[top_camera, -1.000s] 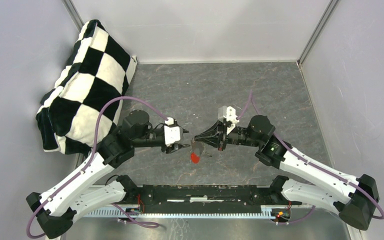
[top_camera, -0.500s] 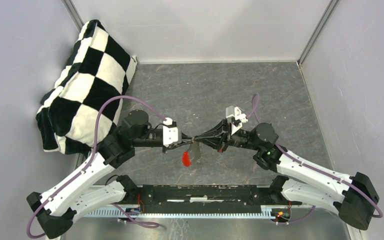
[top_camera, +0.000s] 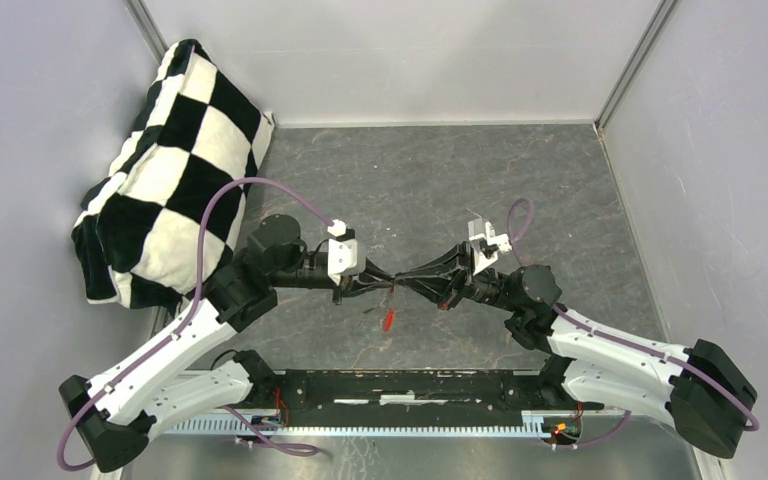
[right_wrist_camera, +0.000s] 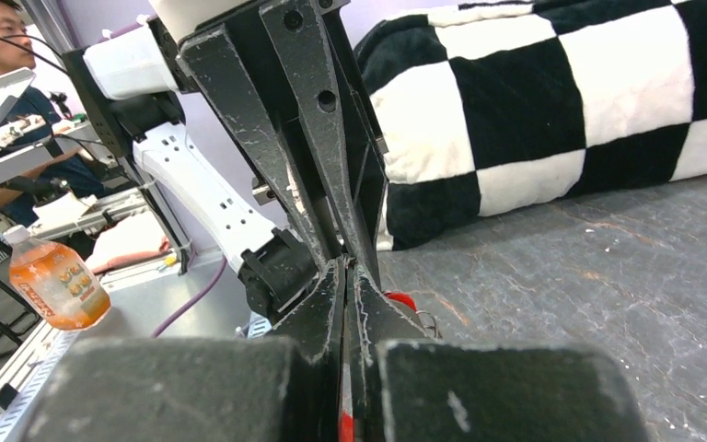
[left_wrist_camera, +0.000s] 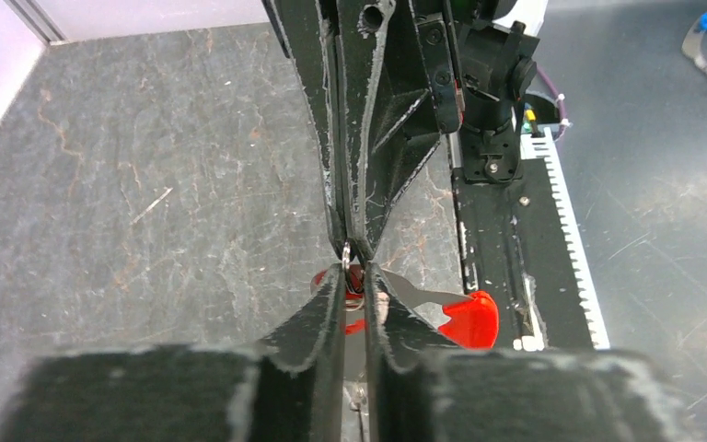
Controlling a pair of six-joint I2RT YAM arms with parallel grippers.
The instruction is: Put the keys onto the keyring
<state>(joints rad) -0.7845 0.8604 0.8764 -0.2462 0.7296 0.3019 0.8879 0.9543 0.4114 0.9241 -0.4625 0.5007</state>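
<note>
- Over the middle of the table (top_camera: 440, 180), a little toward its near edge, you have the left gripper (top_camera: 380, 284) and the right gripper (top_camera: 406, 282) meeting tip to tip in the air.
- Done so far, as I judge it: the keyring (left_wrist_camera: 345, 249) is off the table and carried between the two tips. You see it as a small metal loop at the right gripper's point.
- The red key (left_wrist_camera: 471, 319) hangs just below that meeting point, head downward and outward, with its blade running up toward the fingertips. You cannot tell whether it is threaded on the ring or only lies against it.
- Left to do: confirm the red key is on, then bring in the black key, which shows in none of your views.
- Right pincer: clenched tight. Its own camera shows a red sliver between the pads, which I read as part of the red key's head.
- Left pincer: drawn in to a narrow slit with a red-and-metal bit inside. Whether it truly pinches that bit, and whether the bit is ring or key, you cannot tell.
- Pose: your arms mirror each other. Each reaches inward from its near corner, forearm roughly level, and the fingers of both point straight at each other.
</note>
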